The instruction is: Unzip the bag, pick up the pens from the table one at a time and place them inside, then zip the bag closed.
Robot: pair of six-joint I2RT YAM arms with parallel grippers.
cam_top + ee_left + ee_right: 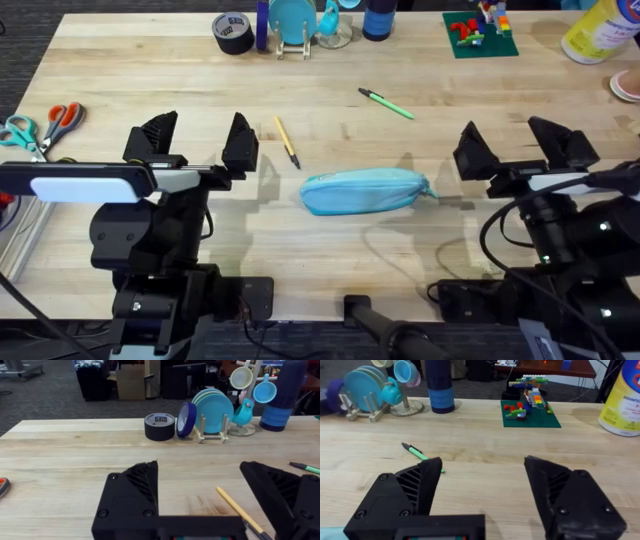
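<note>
Your left gripper [196, 139] and right gripper [522, 147] both gape, flanking the zipped bag [365, 190]; the pens [287, 141] lie beyond it on the table [150, 60].

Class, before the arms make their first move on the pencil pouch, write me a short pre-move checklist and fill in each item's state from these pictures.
1. Left gripper open and holding nothing: ok.
2. Right gripper open and holding nothing: ok.
3. Bag lying flat on the table between the two grippers, nothing on top of it: ok.
4. Zipper pull findable: a small dark tab shows at the bag's right end, but whether the zipper is fully shut: cannot tell.
5. Yellow pen on the table, apart from the bag: ok.
6. Green pen on the table, apart from the bag and the yellow pen: ok.
</note>
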